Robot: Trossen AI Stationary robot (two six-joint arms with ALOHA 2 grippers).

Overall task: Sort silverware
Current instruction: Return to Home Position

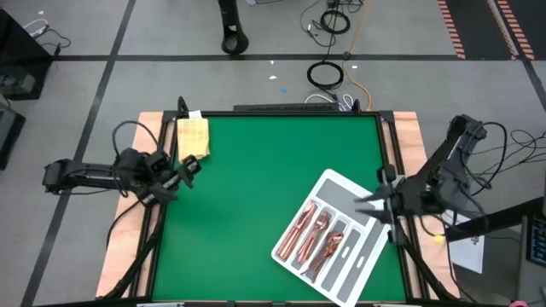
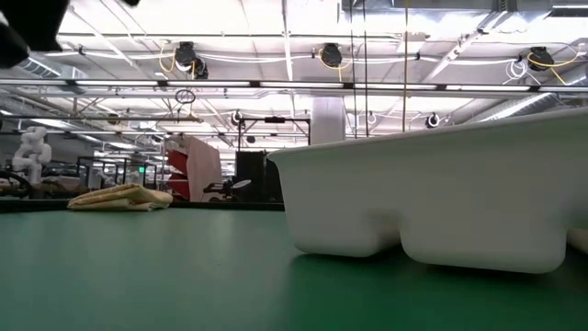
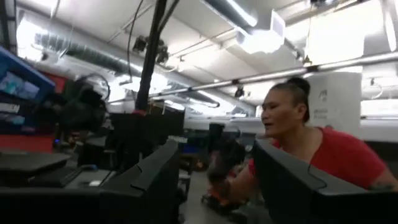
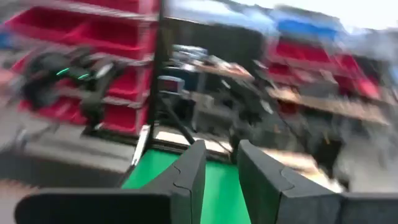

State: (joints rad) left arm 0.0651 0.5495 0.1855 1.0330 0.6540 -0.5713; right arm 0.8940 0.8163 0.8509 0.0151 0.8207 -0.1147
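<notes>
High view: silverware (image 1: 317,234) lies in white tray (image 1: 331,178), near-right on green table (image 1: 256,188), with its long axes diagonal, near-left to far-right. Left gripper (image 1: 186,170) at left edge, fingers spread, empty. Right gripper (image 1: 368,205) over tray's far-right end, fingers slightly parted, empty.

No lettering, label, brand, number or sign is legible on anything in these views.

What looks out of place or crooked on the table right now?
Only the white tray: it sits diagonal to the edges of the table, beside the right hand. The silverware lies in its slots. The left hand is moving at the opposite side.
</notes>
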